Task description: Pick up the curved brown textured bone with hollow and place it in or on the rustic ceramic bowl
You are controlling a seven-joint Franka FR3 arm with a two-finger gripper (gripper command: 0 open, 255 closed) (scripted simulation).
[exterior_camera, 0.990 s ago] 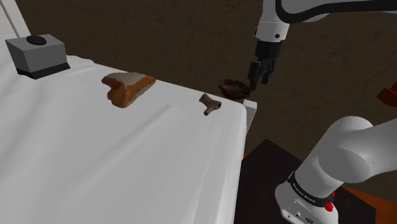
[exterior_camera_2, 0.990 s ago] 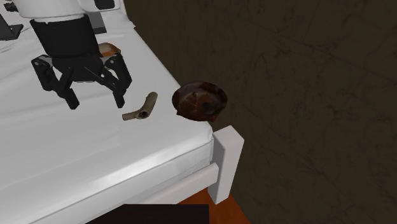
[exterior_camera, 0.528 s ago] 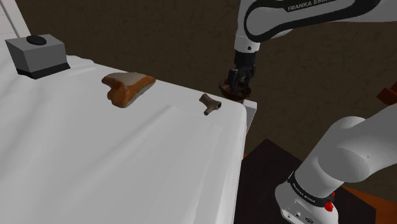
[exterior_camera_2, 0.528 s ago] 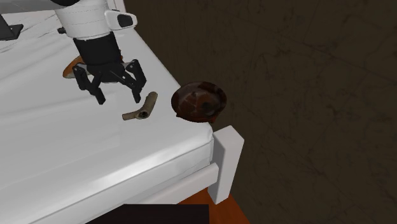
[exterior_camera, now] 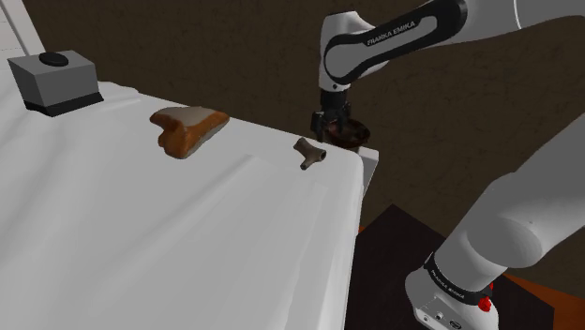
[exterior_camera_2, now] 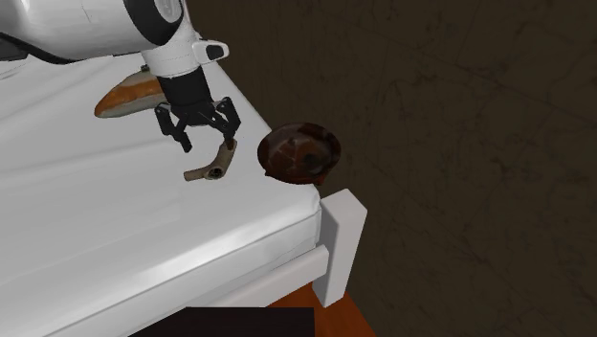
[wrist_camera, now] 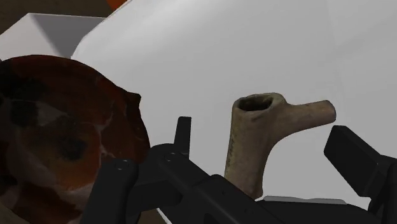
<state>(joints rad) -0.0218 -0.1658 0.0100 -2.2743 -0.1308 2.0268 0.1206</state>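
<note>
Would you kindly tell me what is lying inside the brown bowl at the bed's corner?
Nothing shows in the bowl except its mottled red-brown inside. In the wrist view the open pincer hides part of it. The bone lies outside it, on the bed.

1. Bone (wrist_camera: 254,146): pale tan-brown, we'd say, with a darker hollow.
2. Bowl (wrist_camera: 57,127): dark reddish-brown, mottled with black and pale blotches.
3. Bed (exterior_camera_2: 115,220): plain white.
4. Fingers (wrist_camera: 356,156): all black.

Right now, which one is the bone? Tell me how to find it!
Look at the big white bed, near the corner where the dark reddish bowl sits. The bone lies beside it: small, tan, bent, with a hollow end.
</note>
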